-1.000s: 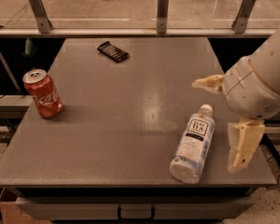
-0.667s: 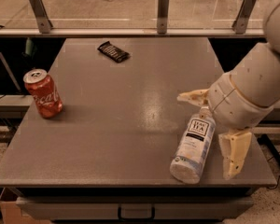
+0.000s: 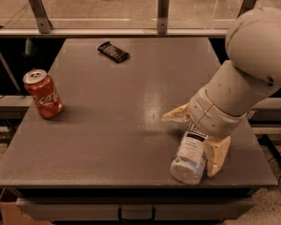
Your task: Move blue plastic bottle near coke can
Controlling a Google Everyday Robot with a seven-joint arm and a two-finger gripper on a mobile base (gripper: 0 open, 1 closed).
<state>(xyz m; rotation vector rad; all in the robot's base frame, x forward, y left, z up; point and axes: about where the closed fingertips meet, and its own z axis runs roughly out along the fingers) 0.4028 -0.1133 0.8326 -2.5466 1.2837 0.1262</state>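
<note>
Since 0.7 s ago the claw (image 3: 188, 143) has dropped lower & shifted left over the blue plastic bottle (image 3: 189, 161), which hasn't moved. Bottle lies on its side at the front-right of the worktop (image 3: 112, 139), base toward the front edge, label facing up, cap end hidden under the wrist. Claw is spread, straddling the bottle: one finger (image 3: 175, 115) sticks out on the bottle's left near the label end, the other sits just beside its right flank, close to the base; can't tell whether either one actually touches the plastic. Big pale arm comes in from the upper right, covering the bottle's far end. Coke can (image 3: 43, 94) stands upright near the worktop's left edge, well apart from bottle & claw. Small dark flat packet (image 3: 113, 51) lies toward the back, centre-left. Behind the worktop, a clear panel w/ metal posts (image 3: 163, 11).
</note>
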